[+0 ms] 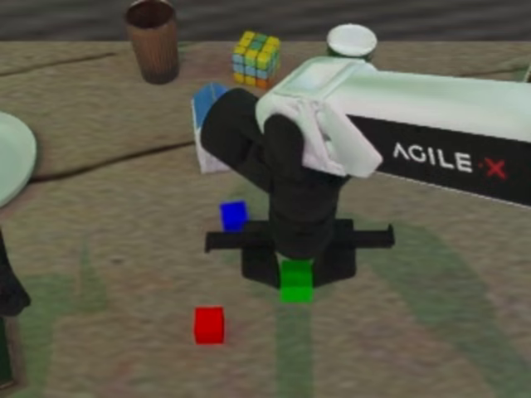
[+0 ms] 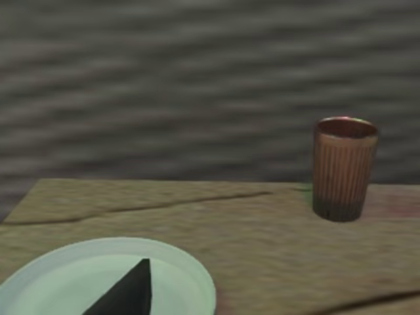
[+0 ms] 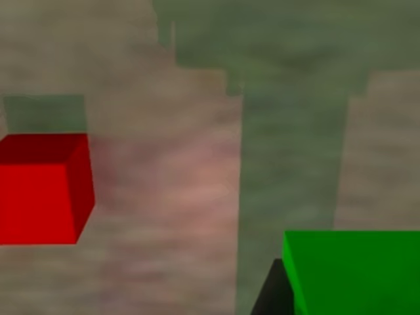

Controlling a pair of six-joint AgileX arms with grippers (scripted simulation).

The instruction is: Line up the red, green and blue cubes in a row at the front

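Table (image 1: 99, 108): rough, matt, wood-like grain with dark cracks. Red cube (image 1: 209, 324), green cube (image 1: 296, 280), blue cube (image 1: 234, 215): smooth, flat plastic look, no texture. Cup (image 1: 153, 37): ribbed brown wall, slight sheen at the rim. Plate (image 1: 12, 153): smooth, pale, faintly glossy. My right arm (image 1: 431, 108): smooth white shell, matt black wrist parts. Puzzle cube (image 1: 256, 58): glossy tiles.
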